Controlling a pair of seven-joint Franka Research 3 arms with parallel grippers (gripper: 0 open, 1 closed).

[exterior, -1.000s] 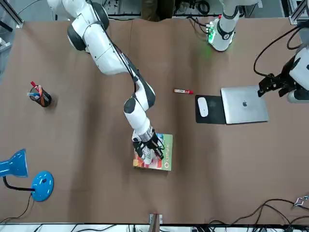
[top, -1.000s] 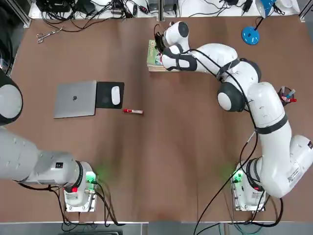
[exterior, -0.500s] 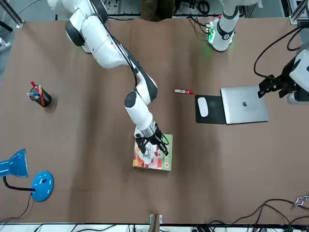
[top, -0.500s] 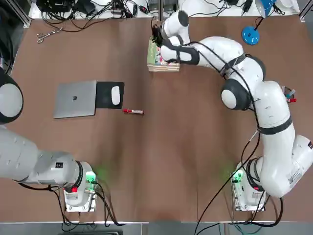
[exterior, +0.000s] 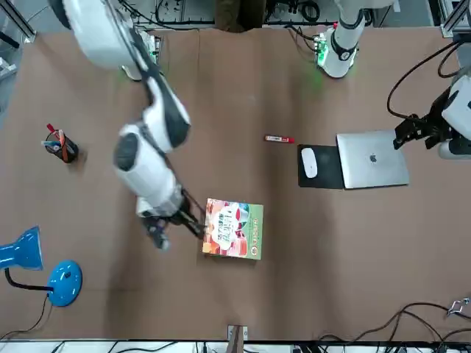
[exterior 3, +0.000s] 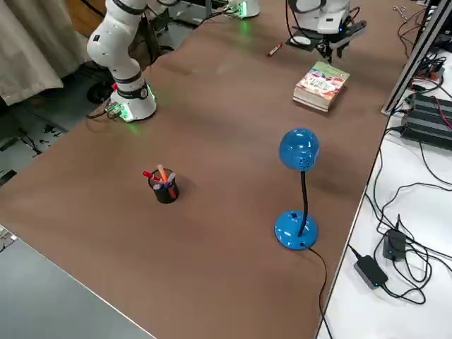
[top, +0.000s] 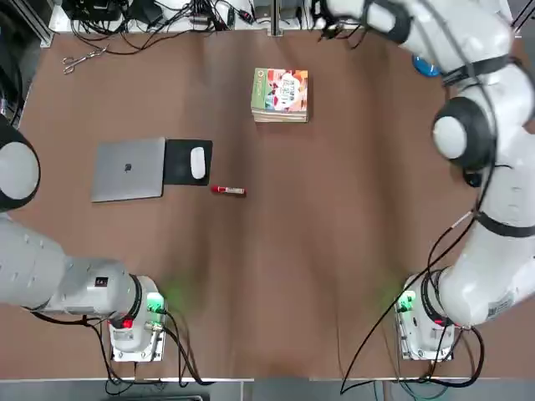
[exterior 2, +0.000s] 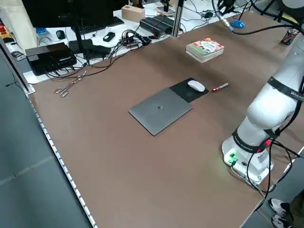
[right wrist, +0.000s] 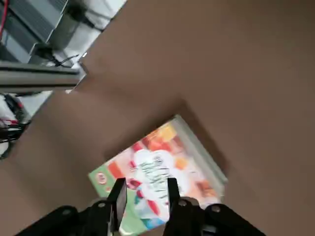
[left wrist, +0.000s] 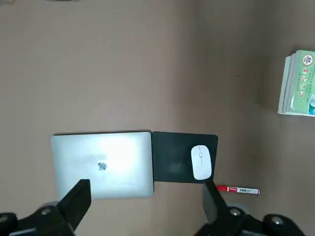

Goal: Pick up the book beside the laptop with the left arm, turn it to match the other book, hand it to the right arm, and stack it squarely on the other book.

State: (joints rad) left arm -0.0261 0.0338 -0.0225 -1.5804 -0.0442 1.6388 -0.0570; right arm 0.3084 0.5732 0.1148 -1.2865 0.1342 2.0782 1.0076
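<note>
the right tool [right wrist: 144,194] hangs above the bench [top: 334,209], clear of the books, its two fingers a little apart with nothing between them. below it and off to one side the book [top: 281,90] with the peach cover and green band lies flat on top of the other book [exterior 2: 203,54], the two making one stack near the far edge of the bench, about midway along it.

the left tool [left wrist: 142,204] is held high over the robot's left side of the bench, fingers spread wide and empty. under it the laptop [top: 129,170] lies closed, a black mouse pad [top: 178,161] touching its side with a white mouse [top: 198,162] on it, and a red marker [top: 227,190] just beside the pad.
</note>
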